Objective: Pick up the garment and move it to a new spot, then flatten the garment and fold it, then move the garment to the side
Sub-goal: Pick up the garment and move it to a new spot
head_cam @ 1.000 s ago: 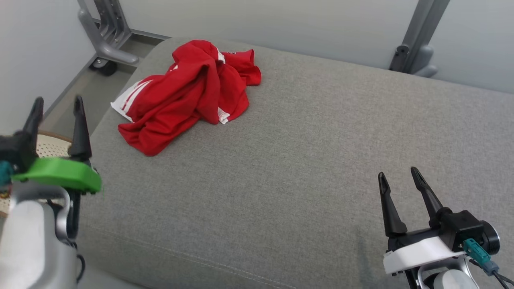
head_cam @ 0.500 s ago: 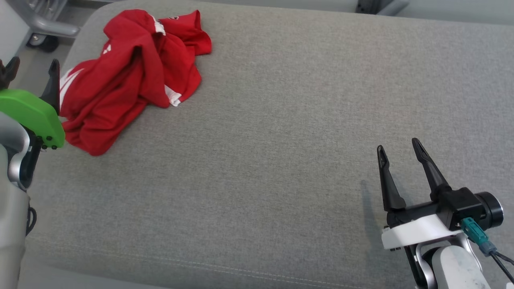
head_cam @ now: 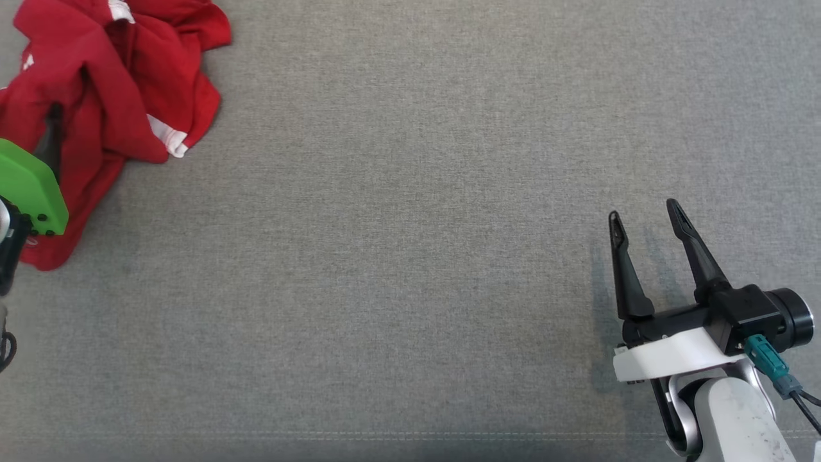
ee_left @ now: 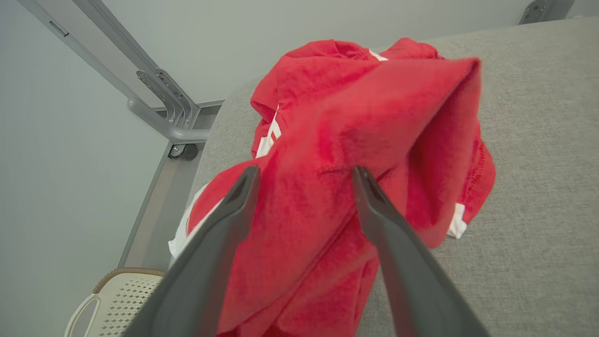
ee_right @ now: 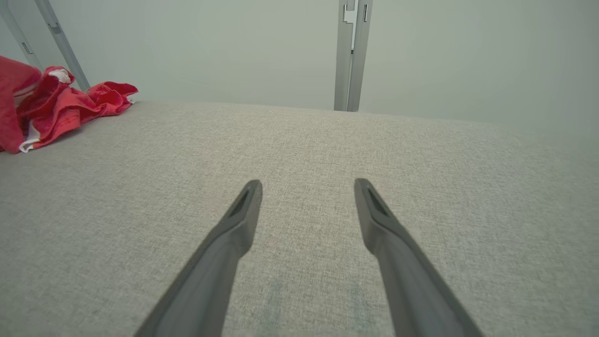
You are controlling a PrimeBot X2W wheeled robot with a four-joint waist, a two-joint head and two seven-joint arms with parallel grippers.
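Mostly the grey cushion lies bare: a wide stretch runs from the right gripper across to the red garment, crumpled at the far left near the cushion's rounded edge. Past that edge stand a metal frame and a pale basket. The left gripper reaches over the garment, fingers spread wide, gripping nothing. The right gripper hovers low over bare cushion, fingers parted, empty.

Garment partly beyond head view's left edge
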